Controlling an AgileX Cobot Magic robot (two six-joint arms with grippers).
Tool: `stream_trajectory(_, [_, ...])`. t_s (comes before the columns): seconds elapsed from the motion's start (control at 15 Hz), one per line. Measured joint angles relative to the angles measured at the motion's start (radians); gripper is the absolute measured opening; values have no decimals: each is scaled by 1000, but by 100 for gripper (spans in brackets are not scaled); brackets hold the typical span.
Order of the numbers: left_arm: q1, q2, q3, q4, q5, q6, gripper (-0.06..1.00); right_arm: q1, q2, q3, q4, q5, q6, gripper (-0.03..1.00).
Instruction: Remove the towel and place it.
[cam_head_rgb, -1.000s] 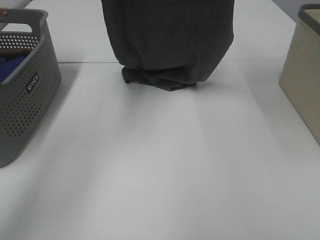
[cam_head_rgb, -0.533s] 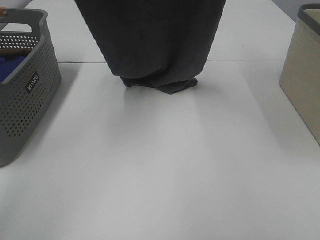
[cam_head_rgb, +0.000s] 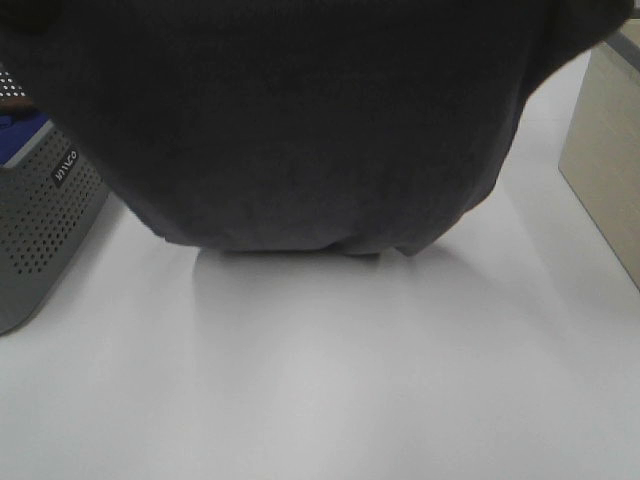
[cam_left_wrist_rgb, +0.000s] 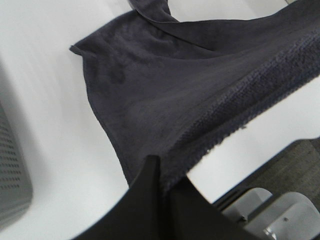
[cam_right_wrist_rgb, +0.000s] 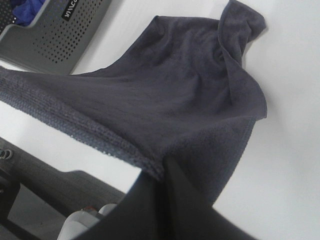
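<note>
The left gripper and right gripper each pinched the charcoal towel at its edge. It hung spread between them, its lower end on the white table, hiding the upper part of the grey perforated basket.

L pincer clamped, R pincer clamped

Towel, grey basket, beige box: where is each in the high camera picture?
towel (cam_head_rgb: 300, 130), exterior high view, middle of the hanging cloth.
grey basket (cam_head_rgb: 40, 230), exterior high view, perforated side wall.
beige box (cam_head_rgb: 605, 170), exterior high view, plain side wall.
</note>
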Motion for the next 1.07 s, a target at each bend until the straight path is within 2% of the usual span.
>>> stream_trajectory(0.07, [0,-28,36,-22,-3,6,0,0,-22,27,4,0,9,1])
stream_trajectory(0.13, [0,-110,161,-92,-7,13,0,1,-123,151,27,-1,53,1])
stream_trajectory(0.33, [0,-155,324,-159,-20,40,0,1,-248,310,51,-1,116,1])
stream_trajectory(0.6, [0,-158,402,-192,-23,55,0,1,-339,432,59,-3,164,1])
stream_trajectory(0.8, [0,-158,373,-171,-21,57,0,1,-336,425,59,-44,158,1])
stream_trajectory(1.0, [0,-130,202,-31,-24,49,0,1,-231,323,50,-164,93,1])
stream_trajectory(1.07, [0,-110,165,-1,-25,47,0,1,-200,292,43,-178,73,1])
